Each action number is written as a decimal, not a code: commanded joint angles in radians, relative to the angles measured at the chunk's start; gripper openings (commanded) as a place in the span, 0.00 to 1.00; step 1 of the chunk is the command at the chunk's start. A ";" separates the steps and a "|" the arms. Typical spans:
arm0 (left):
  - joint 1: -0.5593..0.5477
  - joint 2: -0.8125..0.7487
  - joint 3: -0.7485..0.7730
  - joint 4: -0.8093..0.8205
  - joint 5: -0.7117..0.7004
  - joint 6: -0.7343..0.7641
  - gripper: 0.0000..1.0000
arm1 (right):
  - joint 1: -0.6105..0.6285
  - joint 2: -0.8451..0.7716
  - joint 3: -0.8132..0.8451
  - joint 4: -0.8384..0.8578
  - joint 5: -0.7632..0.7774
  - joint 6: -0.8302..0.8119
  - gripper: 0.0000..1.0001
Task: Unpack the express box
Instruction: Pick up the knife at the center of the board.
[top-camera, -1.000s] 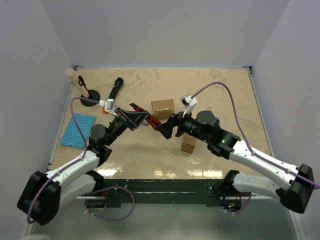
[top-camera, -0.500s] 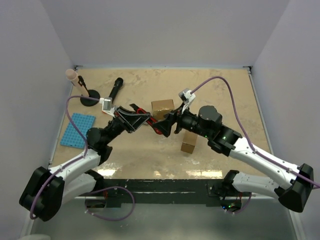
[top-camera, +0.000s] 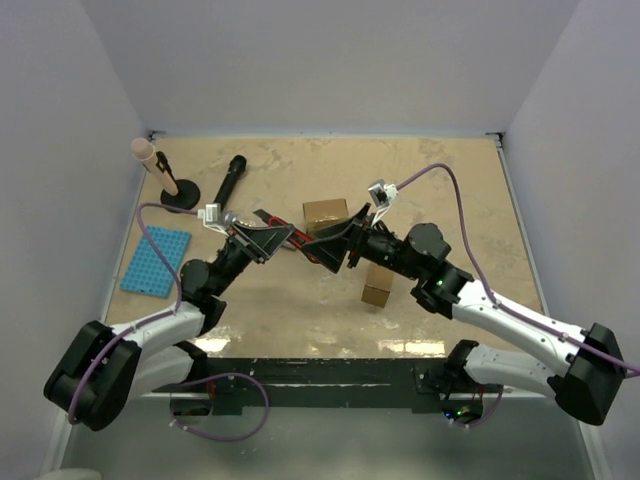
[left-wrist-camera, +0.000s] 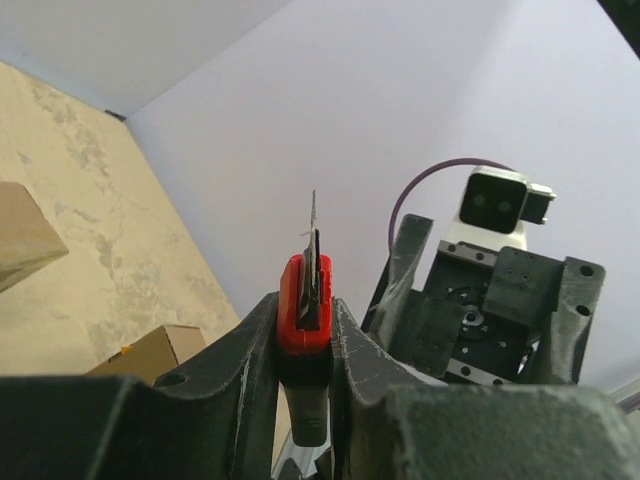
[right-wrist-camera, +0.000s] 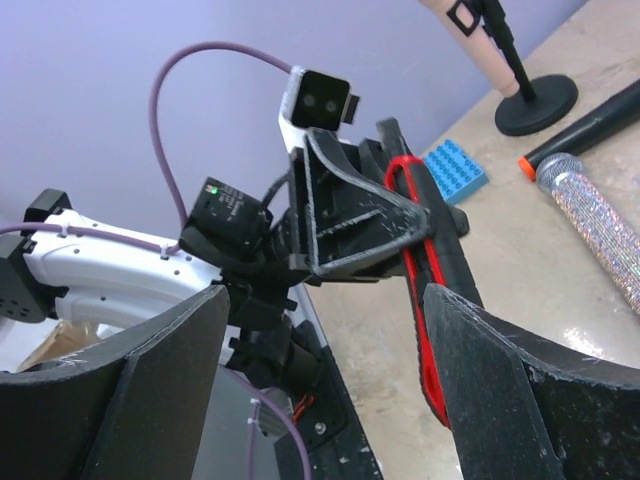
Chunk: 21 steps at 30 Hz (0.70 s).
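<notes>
**A:** Mid-table, a bit toward the back: the box (top-camera: 325, 211). It's brown cardboard sitting flat on the table (top-camera: 450, 190). Can't tell if it's sealed.

**B:** Anything touching it?

**A:** Can't tell. Both grippers are raised just in front of it, and the right arm overlaps its front edge from above. A smaller box (top-camera: 377, 288) sits nearer the arms, apart from the first and partly under the right arm.

**B:** Left gripper?

**A:** The left gripper (top-camera: 275, 237) is clamped on a knife (left-wrist-camera: 303, 300). The red handle is pinched between the fingers and the thin blade sticks out past the tips.

**B:** Right?

**A:** The right gripper (top-camera: 335, 243) has its jaws spread wide and holds nothing. It's nose to nose with the left one. From the right wrist, the red handle runs into the gap, close to one finger. Contact is unclear.

**B:** Rest of the table?

**A:** Mostly on the left side, with a silver microphone reaching close to the box. There's a beige microphone on a stand (top-camera: 150, 165) in the back corner. A black-handled microphone (top-camera: 228, 178) lies flat beside it. A blue studded plate (top-camera: 156, 261) sits nearer the front by the wall.
</notes>
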 joint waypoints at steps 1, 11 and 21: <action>0.006 -0.035 0.034 0.449 -0.046 -0.002 0.00 | -0.002 0.026 0.018 0.080 -0.031 0.042 0.83; 0.006 -0.038 0.047 0.484 0.009 -0.019 0.00 | -0.002 0.012 0.002 0.017 0.097 0.023 0.87; 0.006 -0.060 0.083 0.486 0.037 -0.031 0.00 | -0.002 0.103 -0.004 0.020 0.043 0.016 0.81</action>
